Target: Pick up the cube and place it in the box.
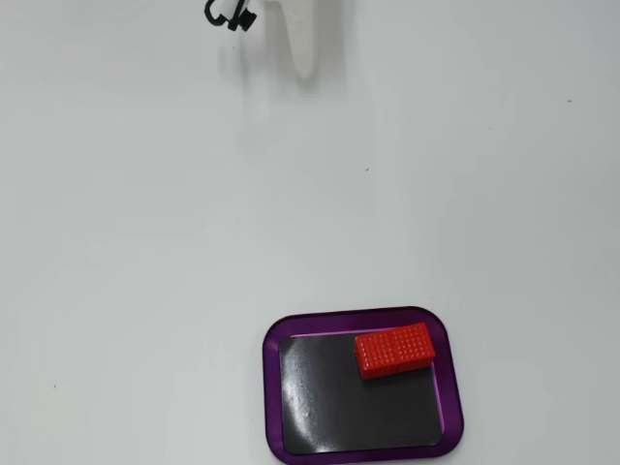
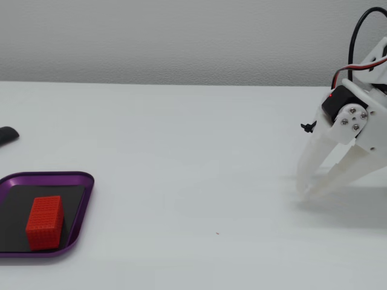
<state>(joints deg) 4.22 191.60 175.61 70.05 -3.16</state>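
The red cube (image 1: 394,350) lies flat inside the purple-rimmed box (image 1: 272,397), in its upper right part in a fixed view. In the other fixed view the cube (image 2: 45,222) sits in the box (image 2: 51,177) at the lower left. My white gripper (image 2: 305,194) is far from both, at the right, with its tips resting close to the table. Its fingers meet at the tips and hold nothing. In a fixed view only the tip of the gripper (image 1: 304,66) shows at the top edge.
A small dark object (image 2: 6,135) lies at the left edge behind the box. A black cable clip (image 1: 228,15) shows at the top beside the arm. The white table (image 1: 145,242) stretches between gripper and box.
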